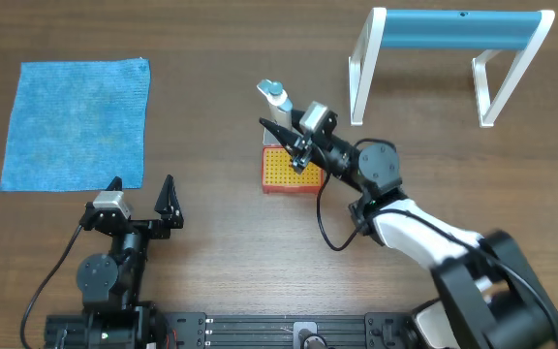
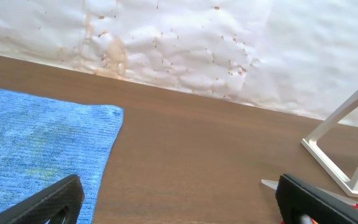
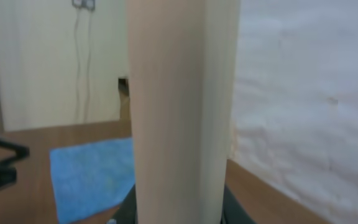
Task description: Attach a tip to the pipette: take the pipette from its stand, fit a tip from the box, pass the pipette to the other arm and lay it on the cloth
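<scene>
Right gripper (image 1: 295, 145) is closed on the pipette (image 1: 273, 94), clamping its pale body partway along. It holds the pipette above the orange tip box (image 1: 279, 174) at the middle of the table (image 1: 211, 252), with the upper end leaning far and left. Left gripper (image 1: 141, 184) sits with its jaws spread wide, on the near side of the right corner of the blue cloth (image 1: 76, 126). The pipette looks light, stiff and smooth-sided, so it could slip or twist in a loose hold, and its lower end is likely delicate. For the handover, the free upper body seems the best place to grasp. Whether a tip is fitted I cannot tell.
</scene>
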Controlling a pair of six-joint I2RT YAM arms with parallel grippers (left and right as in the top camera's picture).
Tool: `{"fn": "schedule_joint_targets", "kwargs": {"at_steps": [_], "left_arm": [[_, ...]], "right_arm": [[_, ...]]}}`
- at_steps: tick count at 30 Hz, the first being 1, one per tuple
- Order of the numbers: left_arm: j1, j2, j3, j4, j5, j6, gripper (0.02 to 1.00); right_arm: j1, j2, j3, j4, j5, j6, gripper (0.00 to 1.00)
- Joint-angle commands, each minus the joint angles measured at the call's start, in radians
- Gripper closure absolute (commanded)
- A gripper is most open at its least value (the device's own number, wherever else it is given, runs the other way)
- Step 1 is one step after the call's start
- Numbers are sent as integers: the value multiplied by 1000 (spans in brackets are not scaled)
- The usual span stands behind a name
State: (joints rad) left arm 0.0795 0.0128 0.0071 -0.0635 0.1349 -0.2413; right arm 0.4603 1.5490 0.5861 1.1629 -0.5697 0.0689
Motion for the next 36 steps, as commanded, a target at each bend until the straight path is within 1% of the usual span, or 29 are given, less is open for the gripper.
{"fn": "schedule_joint_targets", "kwargs": {"at_steps": [1,3,5,7,9,15,20,26,28,32,36], "left_arm": [[-2,-8,-2,-8,-7,-6,23],[-2,-8,-2,-8,-7,-6,23],[-2,-8,-2,-8,-7,-6,23],[-2,-8,-2,-8,-7,-6,20],[-2,-8,-2,-8,-7,-6,20],[-2,-8,-2,-8,-7,-6,20],[-2,-8,-2,-8,-7,-6,20],[-2,-8,-2,-8,-7,-6,20],[-2,-8,-2,-8,-7,-6,23],[-2,-8,-2,-8,-7,-6,20],[-2,-8,-2,-8,-7,-6,20]], "right_arm": [[-2,-198,201,-453,-183,-3,921],[-2,-248,283,-695,-183,-3,923],[-8,-288,409,-1063,-183,-3,919],[-10,-294,483,-1295,-181,-4,919],[-5,-294,499,-1431,-180,-3,921],[-1,-288,498,-1752,-180,20,921],[-1,-288,498,-1863,-180,19,921],[-1,-288,498,-1859,-179,28,919],[-1,-288,498,-1859,-179,68,919],[-1,-288,498,-1861,-179,184,919],[-1,-288,498,-1860,-180,229,919]]}}
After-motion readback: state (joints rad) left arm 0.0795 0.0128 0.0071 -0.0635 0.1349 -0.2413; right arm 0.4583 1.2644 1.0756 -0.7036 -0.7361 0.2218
